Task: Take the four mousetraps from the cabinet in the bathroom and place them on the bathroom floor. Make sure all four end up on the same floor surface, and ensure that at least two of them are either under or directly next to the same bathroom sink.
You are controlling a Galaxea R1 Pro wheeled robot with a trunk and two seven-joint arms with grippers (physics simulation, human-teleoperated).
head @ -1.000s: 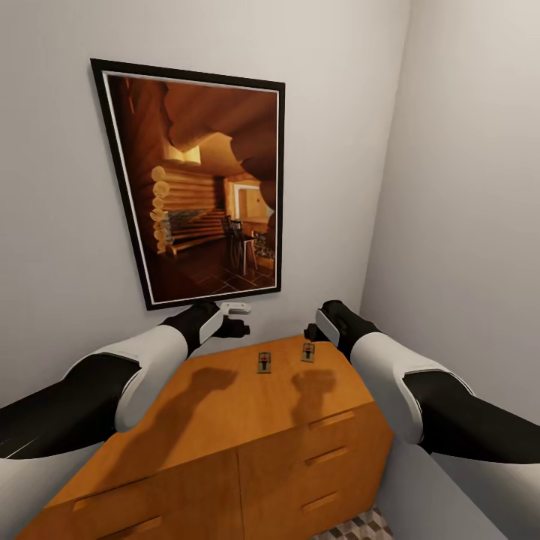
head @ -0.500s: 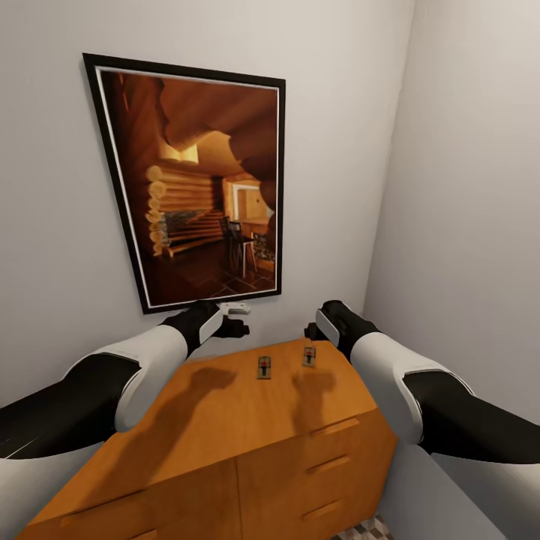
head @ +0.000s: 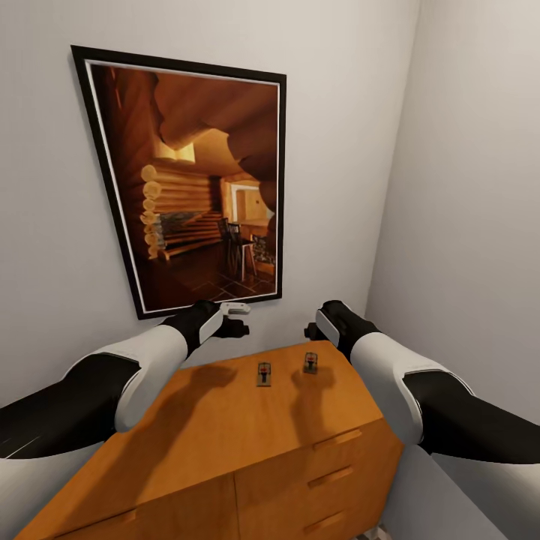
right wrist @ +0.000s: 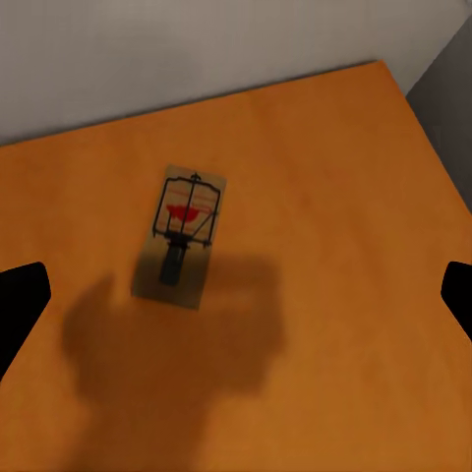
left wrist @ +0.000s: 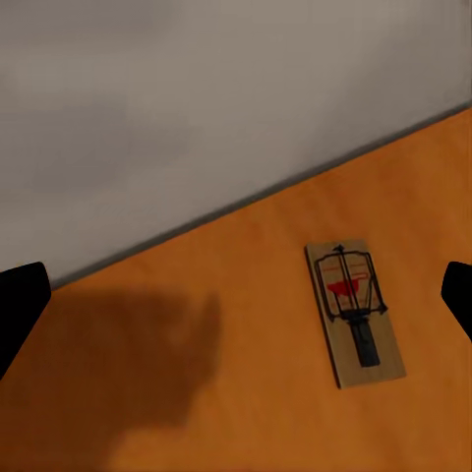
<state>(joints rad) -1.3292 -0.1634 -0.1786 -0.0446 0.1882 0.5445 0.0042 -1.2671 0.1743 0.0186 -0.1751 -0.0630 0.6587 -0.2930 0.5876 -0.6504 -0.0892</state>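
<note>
Hovering wide open: left gripper (head: 234,325) and right gripper (head: 313,330), poised above cabinet (head: 225,435) top. Lying flat below for pickup: left mousetrap (head: 263,373), right mousetrap (head: 310,363).

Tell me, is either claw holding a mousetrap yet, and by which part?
Neither. Both traps lie free on the cabinet top: one beneath the open left claw, one beneath the open right claw.

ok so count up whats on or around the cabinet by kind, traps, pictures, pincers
mousetraps: 2, the left one and the right one, both lying flat on the cabinet top
framed pictures: 1, on the wall behind
pincers: 2, left pincer and right pincer, both open above the top
total: 5
</note>
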